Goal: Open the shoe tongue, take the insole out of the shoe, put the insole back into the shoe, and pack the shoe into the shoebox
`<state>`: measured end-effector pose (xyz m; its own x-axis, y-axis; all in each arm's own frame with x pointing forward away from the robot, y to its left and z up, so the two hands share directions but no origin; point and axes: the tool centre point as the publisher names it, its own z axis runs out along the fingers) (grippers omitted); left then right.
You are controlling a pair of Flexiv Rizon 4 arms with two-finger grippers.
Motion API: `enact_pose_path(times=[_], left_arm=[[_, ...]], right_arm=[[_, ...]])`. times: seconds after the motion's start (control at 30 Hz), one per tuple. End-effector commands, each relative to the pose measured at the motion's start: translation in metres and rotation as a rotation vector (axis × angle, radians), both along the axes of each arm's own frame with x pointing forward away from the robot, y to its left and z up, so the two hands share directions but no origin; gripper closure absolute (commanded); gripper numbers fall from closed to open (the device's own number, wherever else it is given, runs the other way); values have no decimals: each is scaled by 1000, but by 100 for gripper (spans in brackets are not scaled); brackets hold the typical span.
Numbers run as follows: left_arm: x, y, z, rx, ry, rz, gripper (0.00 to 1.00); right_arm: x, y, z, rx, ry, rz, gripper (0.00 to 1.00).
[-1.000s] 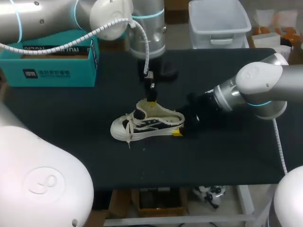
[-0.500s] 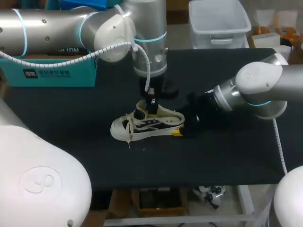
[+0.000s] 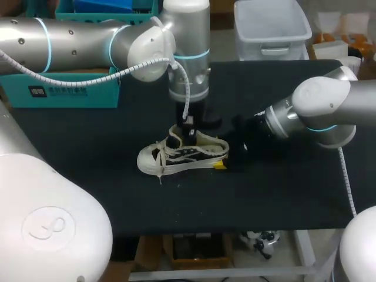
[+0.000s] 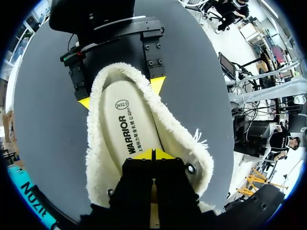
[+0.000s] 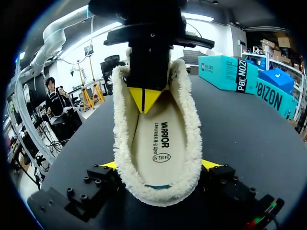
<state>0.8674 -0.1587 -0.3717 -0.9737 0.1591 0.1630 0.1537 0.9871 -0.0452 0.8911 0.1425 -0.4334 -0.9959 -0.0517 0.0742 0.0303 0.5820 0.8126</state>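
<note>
Left arm (image 3: pixel 76 41) has swung in vs 1 s ago: elbow & forearm now lie further across the far-left of the table, covering more of the shoebox (image 3: pixel 64 94), and the left gripper (image 3: pixel 189 126) has dropped a bit lower into the shoe (image 3: pixel 176 155). The shoe & the right arm (image 3: pixel 317 111) haven't shifted. Shoe sits upright near table ctr, toe toward my left, heel toward my right, fleece-lined opening up, a lace end trailing by the toe. Insole (image 4: pixel 129 124) lies flat inside, printed side up. Left gripper hangs straight down over the opening, wrist vertical, yellow tips pressed together w/ no gap, down inside the shoe over the forward part of the insole; can't tell if they nip anything. Right gripper (image 5: pixel 163 165) comes in low & level from the right, fingers spread wide, one yellow tip against each side of the heel, so it's clamped on the shoe. Shoebox is teal, at the far-left corner of the black table (image 3: pixel 264 194), well apart from the shoe.
</note>
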Motion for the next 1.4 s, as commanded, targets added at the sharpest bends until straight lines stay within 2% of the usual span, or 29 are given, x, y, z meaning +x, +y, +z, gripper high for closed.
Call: enact_pose_path(times=[0.03,0.2,0.43,0.67,0.8,0.93,1.1,1.4], left_arm=[[-13,3,0,-7,-3,10,100],[-24,2,-7,8,-18,18,100],[-21,-2,-19,27,-61,50,100],[-21,7,-19,34,-45,67,100],[-18,13,-25,55,-61,85,100],[-16,17,-30,57,-43,89,100],[-22,19,-27,39,-6,58,100],[-33,12,-44,54,-22,78,100]], right_arm=[[0,-1,-9,3,1,1,100],[0,-1,-9,3,1,1,100],[0,-1,-9,3,1,1,100],[0,-1,-9,3,1,1,100],[0,-1,-9,3,1,1,100],[0,-1,-9,3,1,1,100],[0,-1,-9,3,1,1,100],[0,-1,-9,3,1,1,100]])
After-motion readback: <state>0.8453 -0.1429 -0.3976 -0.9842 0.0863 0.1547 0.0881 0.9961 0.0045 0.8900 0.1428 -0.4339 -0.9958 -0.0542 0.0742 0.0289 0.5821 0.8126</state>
